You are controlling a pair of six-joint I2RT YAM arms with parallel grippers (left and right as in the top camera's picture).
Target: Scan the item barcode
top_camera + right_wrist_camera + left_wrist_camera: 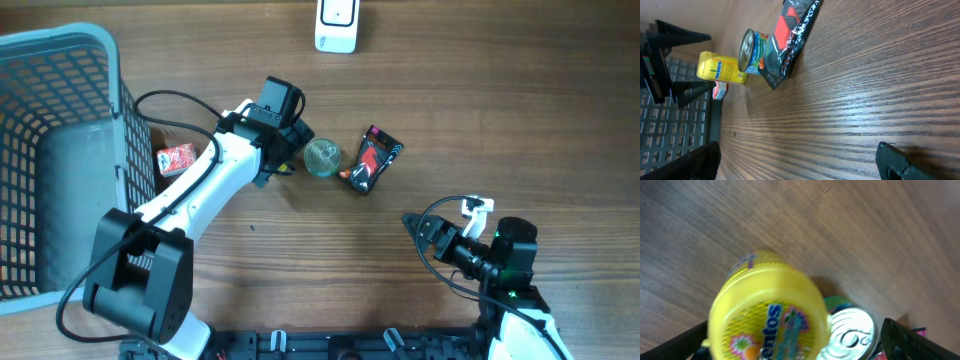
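Observation:
A yellow Mentos tub (767, 315) stands upright on the wooden table, next to a silver-topped can (850, 335). My left gripper (797, 350) is open, one finger on each side of the tub, with gaps showing. From overhead the left gripper (290, 150) covers most of the tub, and the can (321, 157) and a black-and-red packet (373, 160) lie just to its right. A white scanner (336, 25) stands at the far edge. My right gripper (428, 240) is open and empty at the near right, over bare wood (795, 167).
A grey mesh basket (60, 38) fills the left side. A small red packet (176, 158) lies against its wall beside the left arm. The right wrist view shows the tub (720, 68), can (752, 51) and packet (790, 37) in a row.

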